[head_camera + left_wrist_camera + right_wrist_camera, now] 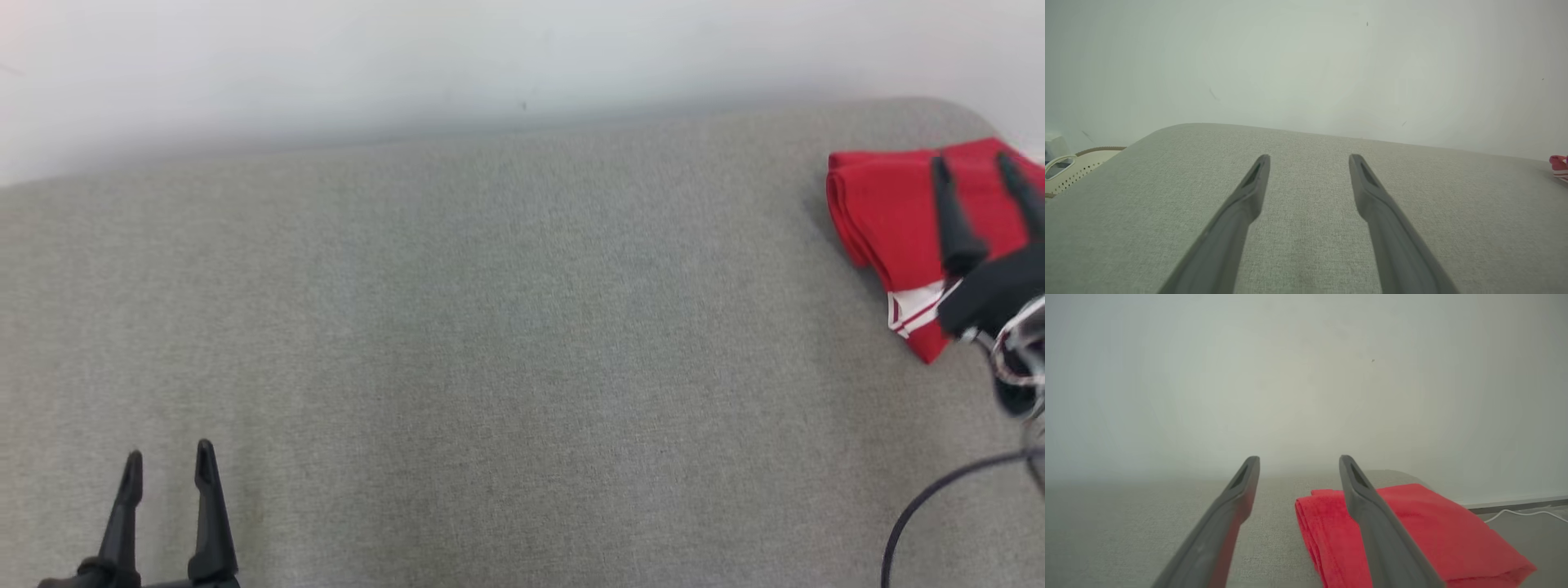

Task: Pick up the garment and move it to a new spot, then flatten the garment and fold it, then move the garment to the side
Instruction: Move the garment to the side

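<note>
The garment (886, 208) is red with white stripes and lies folded at the far right of the grey padded surface (490, 327). My right gripper (976, 167) hovers over it, open, with nothing between its fingers. In the right wrist view the folded red garment (1425, 531) lies under and right of the open right gripper (1298, 462). My left gripper (169, 457) stands open at the lower left, far from the garment. The left wrist view has the open left gripper (1309, 160) above bare grey cloth, and a sliver of the garment (1560, 165) at the right edge.
A pale wall (490, 57) runs behind the surface. A dark cable (931, 498) loops at the lower right. A cream perforated basket (1073, 169) sits beyond the surface's left end in the left wrist view. A white cord (1523, 513) lies on the floor at the right.
</note>
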